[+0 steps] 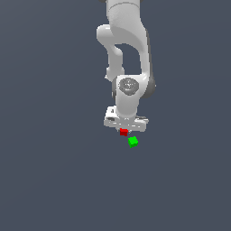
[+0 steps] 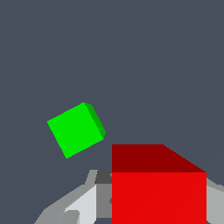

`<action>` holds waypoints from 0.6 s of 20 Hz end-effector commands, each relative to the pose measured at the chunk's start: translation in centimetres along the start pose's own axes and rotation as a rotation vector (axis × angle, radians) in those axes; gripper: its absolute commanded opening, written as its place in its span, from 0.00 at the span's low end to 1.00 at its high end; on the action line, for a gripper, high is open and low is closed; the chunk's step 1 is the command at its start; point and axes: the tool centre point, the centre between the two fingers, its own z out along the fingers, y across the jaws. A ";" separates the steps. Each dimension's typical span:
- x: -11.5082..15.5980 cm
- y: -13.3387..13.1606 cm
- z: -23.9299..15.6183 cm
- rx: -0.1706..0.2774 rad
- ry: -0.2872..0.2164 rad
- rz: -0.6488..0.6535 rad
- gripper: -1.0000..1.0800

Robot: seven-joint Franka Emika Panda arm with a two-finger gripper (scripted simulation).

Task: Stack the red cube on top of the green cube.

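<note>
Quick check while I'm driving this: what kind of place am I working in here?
Most likely a bare simulated test scene, not a real room. The ground is one flat, featureless grey-blue surface, and the only things in view are the white arm, a red cube at its gripper, and a green cube.

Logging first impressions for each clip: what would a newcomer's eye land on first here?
The white arm fills the middle of the exterior view, its gripper low over a bare grey floor. Right under it sits the red cube, which looms between the fingers in the wrist view. The green cube lies close beside it, apart and turned askew.
</note>
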 end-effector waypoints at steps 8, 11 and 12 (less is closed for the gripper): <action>2.3 -4.7 1.7 -0.001 0.001 0.001 0.00; 2.6 -5.3 1.9 -0.001 0.001 0.001 0.00; 2.7 -5.4 1.9 -0.001 0.001 0.001 0.00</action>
